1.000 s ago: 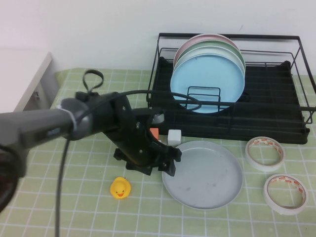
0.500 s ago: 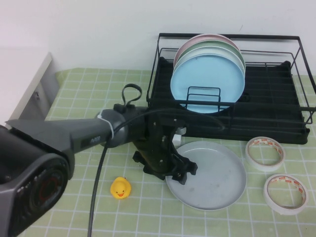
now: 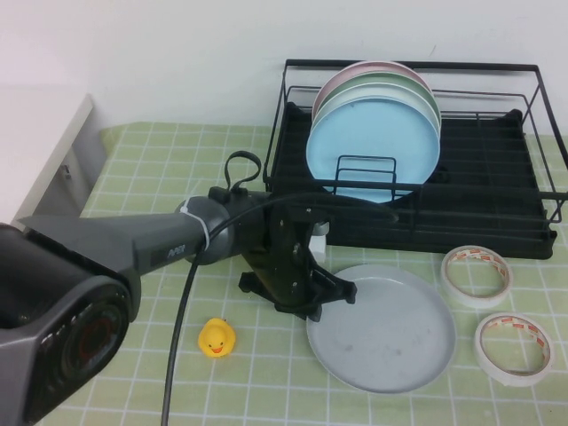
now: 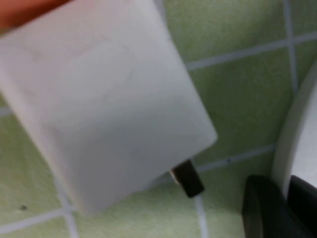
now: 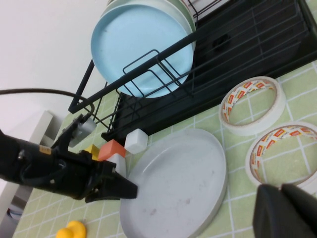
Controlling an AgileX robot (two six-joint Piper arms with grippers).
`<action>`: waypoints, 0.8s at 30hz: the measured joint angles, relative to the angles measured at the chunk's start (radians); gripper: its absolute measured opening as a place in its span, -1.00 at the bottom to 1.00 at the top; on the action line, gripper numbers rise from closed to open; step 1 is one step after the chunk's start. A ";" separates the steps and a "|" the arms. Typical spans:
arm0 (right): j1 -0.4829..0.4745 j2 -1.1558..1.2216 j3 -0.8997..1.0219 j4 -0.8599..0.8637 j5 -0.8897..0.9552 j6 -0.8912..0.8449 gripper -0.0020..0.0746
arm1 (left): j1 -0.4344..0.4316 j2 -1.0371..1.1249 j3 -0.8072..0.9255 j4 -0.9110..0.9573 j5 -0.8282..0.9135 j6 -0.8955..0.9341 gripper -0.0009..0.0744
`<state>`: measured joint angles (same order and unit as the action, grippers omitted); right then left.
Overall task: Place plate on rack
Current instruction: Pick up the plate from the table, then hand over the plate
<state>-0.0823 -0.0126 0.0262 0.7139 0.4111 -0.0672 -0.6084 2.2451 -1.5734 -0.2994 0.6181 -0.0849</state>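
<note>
The pale grey plate (image 3: 386, 330) lies on the green checked cloth in front of the black wire rack (image 3: 479, 191). It also shows in the right wrist view (image 5: 178, 183). My left gripper (image 3: 337, 293) is low at the plate's left rim. In the left wrist view the rim (image 4: 292, 148) passes between its two dark fingers (image 4: 262, 210), which are shut on it. My right gripper (image 5: 282, 191) is shut and empty, above the cloth near the tape rolls; it is out of the high view. The rack (image 5: 257, 54) holds light blue, green and pink plates upright.
A white cube (image 3: 312, 240) and an orange block (image 5: 111, 148) lie just behind my left gripper. A yellow duck (image 3: 216, 337) sits to its left. Two tape rolls (image 3: 448, 275) (image 3: 484, 355) lie right of the plate. A white cabinet edge (image 3: 53, 151) stands at far left.
My left arm has reached further right and its fingers have come onto the plate's left rim. The plate has shifted a little to the right and toward the front.
</note>
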 joint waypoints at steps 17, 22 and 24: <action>0.000 0.000 0.000 0.063 -0.006 -0.005 -0.91 | 0.172 -0.087 0.000 -0.596 0.205 0.592 -0.97; 0.000 0.000 -0.024 0.120 0.056 -0.045 -0.57 | 0.177 -0.194 0.011 -0.605 0.254 0.684 -0.97; 0.000 0.000 -0.065 0.139 0.074 -0.063 -0.29 | 0.177 -0.249 0.031 -0.628 0.256 0.729 -0.97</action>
<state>-0.0823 -0.0126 -0.0392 0.8533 0.4849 -0.1307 -0.4314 1.9963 -1.5423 -0.9273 0.8742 0.6439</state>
